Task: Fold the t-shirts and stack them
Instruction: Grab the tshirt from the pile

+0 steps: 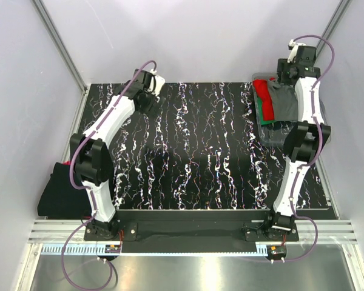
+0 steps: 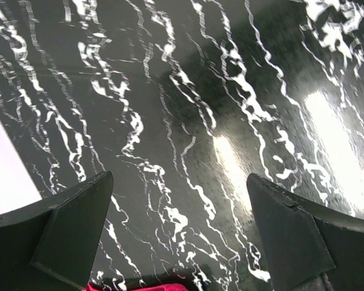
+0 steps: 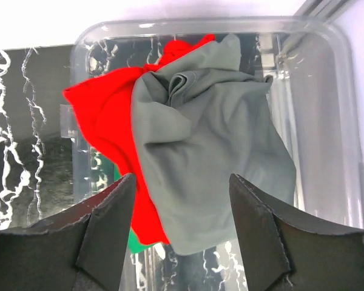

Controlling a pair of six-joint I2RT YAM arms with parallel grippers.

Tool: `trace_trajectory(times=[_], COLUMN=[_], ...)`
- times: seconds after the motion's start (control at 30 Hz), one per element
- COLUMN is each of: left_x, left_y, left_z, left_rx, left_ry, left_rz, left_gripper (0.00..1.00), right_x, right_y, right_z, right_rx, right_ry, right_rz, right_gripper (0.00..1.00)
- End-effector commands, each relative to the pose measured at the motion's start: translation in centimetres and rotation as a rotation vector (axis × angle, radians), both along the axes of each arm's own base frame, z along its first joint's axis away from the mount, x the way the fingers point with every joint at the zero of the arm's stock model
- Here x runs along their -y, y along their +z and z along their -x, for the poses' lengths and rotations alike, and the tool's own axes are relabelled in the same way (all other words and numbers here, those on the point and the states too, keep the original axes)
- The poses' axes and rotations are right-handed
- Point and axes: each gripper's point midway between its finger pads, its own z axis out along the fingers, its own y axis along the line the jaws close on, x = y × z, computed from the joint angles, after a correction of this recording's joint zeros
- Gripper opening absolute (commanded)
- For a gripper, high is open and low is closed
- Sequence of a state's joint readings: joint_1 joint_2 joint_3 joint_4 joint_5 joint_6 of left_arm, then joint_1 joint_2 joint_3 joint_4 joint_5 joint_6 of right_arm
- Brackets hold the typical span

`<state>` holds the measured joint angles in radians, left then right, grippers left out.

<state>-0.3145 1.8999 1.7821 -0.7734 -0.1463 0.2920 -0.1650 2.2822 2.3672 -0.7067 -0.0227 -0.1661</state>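
Observation:
A clear plastic tub (image 1: 268, 134) at the table's far right holds crumpled t-shirts: a grey one (image 1: 283, 103) on top, a red one (image 1: 266, 95) beside it, and a green edge (image 1: 262, 114) below. My right gripper (image 1: 284, 77) hovers over the tub, open and empty. In the right wrist view the grey shirt (image 3: 212, 151), red shirt (image 3: 106, 121) and a green corner (image 3: 133, 242) lie below the gripper (image 3: 182, 182). A black t-shirt (image 1: 56, 193) lies at the table's near left edge. My left gripper (image 1: 153, 91) is open and empty above the far left of the table, and it also shows in the left wrist view (image 2: 179, 182).
The black marbled table (image 1: 194, 151) has white walls at the back and sides, with metal rails in the corners. The tub's rim (image 3: 206, 25) stands close to the back right corner. The left wrist view shows bare tabletop (image 2: 188, 109).

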Motion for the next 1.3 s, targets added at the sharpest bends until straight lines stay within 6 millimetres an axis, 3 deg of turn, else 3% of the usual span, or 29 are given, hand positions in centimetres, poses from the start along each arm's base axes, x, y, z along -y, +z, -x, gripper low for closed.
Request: trace_trajectory(times=[0.0, 0.3, 0.63, 0.9, 1.07, 1.2, 1.27], left_x=[1.0, 0.7, -0.1, -0.1, -0.1, -0.3, -0.3], left_y=[1.7, 0.4, 0.7, 1.0, 0.9, 1.2, 1.2], left_z=[0.6, 1.5, 1.8, 1.9, 1.9, 1.9, 1.9], left_rx=[0.033, -0.008, 0.001, 0.012, 0.011, 0.019, 0.021], left_ry=[-0.073, -0.072, -0.057, -0.062, -0.063, -0.057, -0.051], left_rz=[-0.001, -0.017, -0.049, -0.075, -0.084, -0.091, -0.091], left_gripper=[0.99, 0.99, 0.99, 0.99, 0.99, 0.99, 0.99], right_x=[-2.6, -2.8, -1.7, -1.2, -0.6, 0.1, 0.4], right_y=[-1.3, -4.7, -6.1, -6.0, -6.9, -6.9, -5.5], right_z=[-1.0, -2.4, -3.5, -4.2, -4.2, -4.1, -4.1], right_rx=[-0.016, -0.047, -0.043, -0.021, -0.036, -0.044, -0.023], right_ry=[0.118, 0.146, 0.118, 0.106, 0.093, 0.077, 0.068], right_rz=[-0.049, -0.082, -0.048, -0.034, -0.006, 0.034, 0.054], right_gripper=[0.69, 0.69, 0.65, 0.41, 0.37, 0.03, 0.0])
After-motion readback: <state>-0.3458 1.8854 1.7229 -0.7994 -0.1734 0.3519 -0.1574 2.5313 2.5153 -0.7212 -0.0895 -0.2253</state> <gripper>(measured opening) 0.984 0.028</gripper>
